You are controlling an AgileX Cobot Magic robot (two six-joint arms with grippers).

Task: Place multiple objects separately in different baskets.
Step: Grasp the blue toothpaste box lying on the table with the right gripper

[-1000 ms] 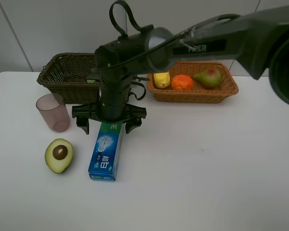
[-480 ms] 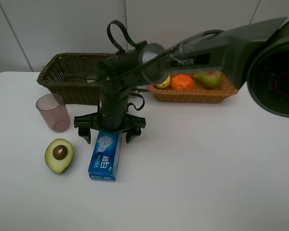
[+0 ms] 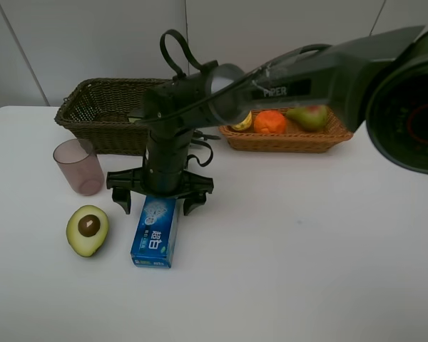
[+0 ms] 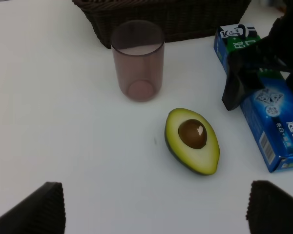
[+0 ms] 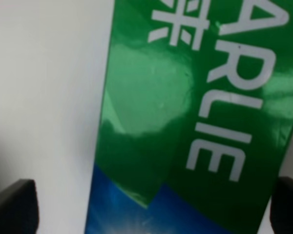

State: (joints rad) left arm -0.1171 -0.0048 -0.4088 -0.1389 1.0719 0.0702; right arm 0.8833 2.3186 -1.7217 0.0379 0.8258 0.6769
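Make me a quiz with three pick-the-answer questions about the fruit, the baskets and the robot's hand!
1. In the high view, the halved avocado lies: A) left of the toothpaste box; B) right of it; C) on top of it.
2. How many fruits are in the light basket? A) one; B) three; C) five.
3. The right gripper over the box is: A) open; B) shut tight; C) lifting the box.
Answers: 1 A, it lies apart from the box, to its left. 2 B, the lemon, orange and pear lie there. 3 A, its fingers stand apart on either side of the box.
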